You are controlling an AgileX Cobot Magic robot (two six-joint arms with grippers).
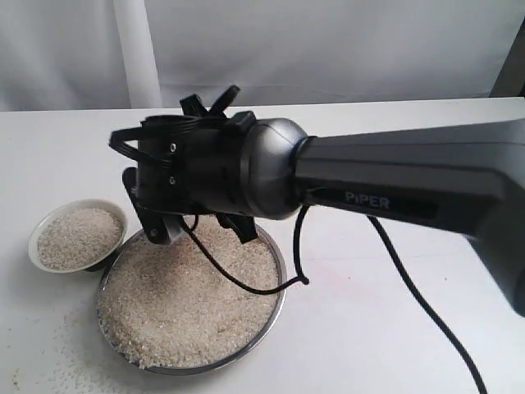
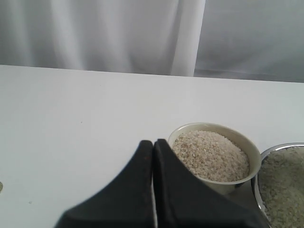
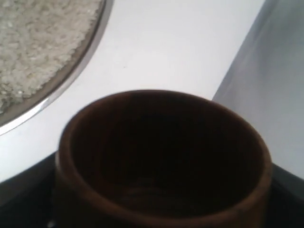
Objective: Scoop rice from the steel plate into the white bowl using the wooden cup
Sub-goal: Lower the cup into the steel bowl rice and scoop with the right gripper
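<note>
The steel plate point(image 1: 276, 315) sits front left on the white table, heaped with rice point(image 1: 189, 295). At its left the white bowl point(image 1: 36, 235) is filled with rice point(image 1: 78, 238) to near its rim. My right gripper point(image 1: 160, 223) hangs over the plate's far edge. In the right wrist view it holds the wooden cup point(image 3: 161, 114), whose dark inside shows no rice; the arm hides the cup in the exterior view. My left gripper point(image 2: 153, 143) is shut and empty, held above the table, short of the bowl point(image 2: 248, 148) and the plate's rim point(image 2: 259, 164).
Loose grains are scattered on the table point(image 1: 41, 361) in front of the bowl and plate. A black cable point(image 1: 410, 287) trails from the right arm across the table. A white curtain point(image 1: 328, 49) closes off the back edge.
</note>
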